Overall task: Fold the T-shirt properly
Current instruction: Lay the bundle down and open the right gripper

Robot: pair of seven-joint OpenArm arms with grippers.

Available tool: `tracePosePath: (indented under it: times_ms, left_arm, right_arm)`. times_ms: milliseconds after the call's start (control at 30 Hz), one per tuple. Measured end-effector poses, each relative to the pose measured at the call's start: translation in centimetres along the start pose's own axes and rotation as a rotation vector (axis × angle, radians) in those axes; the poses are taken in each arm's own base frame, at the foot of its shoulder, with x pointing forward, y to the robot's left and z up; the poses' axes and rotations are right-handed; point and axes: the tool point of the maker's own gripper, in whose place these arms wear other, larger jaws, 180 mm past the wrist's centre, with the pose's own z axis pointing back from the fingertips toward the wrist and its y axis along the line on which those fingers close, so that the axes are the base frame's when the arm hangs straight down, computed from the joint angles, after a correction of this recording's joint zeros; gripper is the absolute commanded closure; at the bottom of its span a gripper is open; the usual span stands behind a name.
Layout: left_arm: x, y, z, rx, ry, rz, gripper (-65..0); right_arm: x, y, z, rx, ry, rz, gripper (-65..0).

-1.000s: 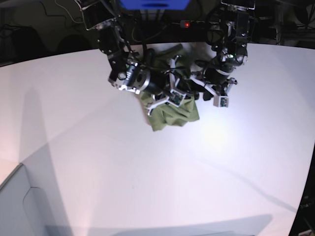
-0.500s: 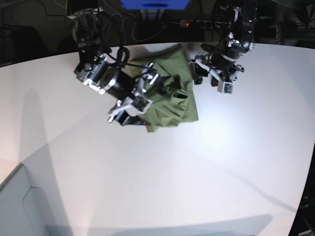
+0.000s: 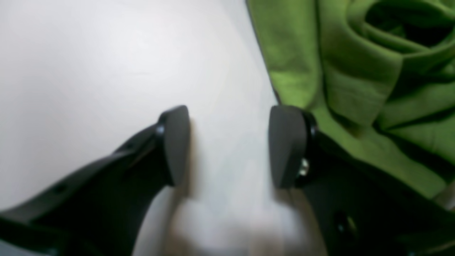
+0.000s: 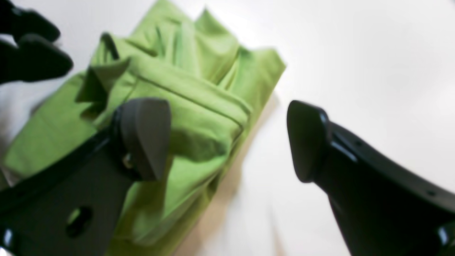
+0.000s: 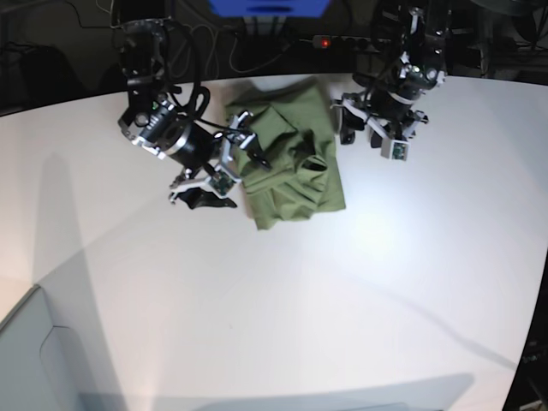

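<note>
In the left wrist view the left end effector (image 3: 227, 145) stands wide and empty over the bare white surface (image 3: 106, 53), with the T-shirt (image 3: 355, 89) lying just beside its right finger. In the right wrist view the right end effector (image 4: 227, 142) is also wide and empty, 1 finger hovering over the bundle's folded edge. The base view shows the garment bunched between the 2 arms; thin, limp cloth like this would best be pinched at a hem or corner.

— Any legible markings on the T-shirt (image 5: 291, 171)?
— None; the fabric is plain, no print or label visible.
— The table (image 5: 274, 300) or the equipment behind it?
— No text, brand or number readable in any view.
</note>
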Motion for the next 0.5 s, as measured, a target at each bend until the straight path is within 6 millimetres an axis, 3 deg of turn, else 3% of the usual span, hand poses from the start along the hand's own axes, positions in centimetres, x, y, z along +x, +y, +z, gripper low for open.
tracePosePath:
  times_ms: [133,200,267,467,500]
  left_arm:
    - [0.3,1.2,0.5,0.032,-0.011,0.007,-34.5]
    - [0.3,1.4,0.5,0.038,-0.014,0.011,-34.5]
    - [0.5,1.8,0.6,0.049,-0.019,0.015,-34.5]
    - [0.6,2.1,0.7,0.058,-0.023,0.018,-34.5]
    - [0.6,2.1,0.7,0.058,-0.023,0.017,-34.5]
  right_arm:
    - [-1.5,0.4,-0.6,0.022,0.030,-0.032,-49.5]
    - [-2.1,0.7,-0.7,0.031,0.048,-0.037,-46.4]
    - [-2.1,0.8,-0.7,0.039,0.047,-0.034,-39.1]
    - [-2.2,1.4,-0.4,0.044,0.046,-0.041,-2.2]
    - [-2.2,1.5,-0.2,0.044,0.046,-0.041,0.0]
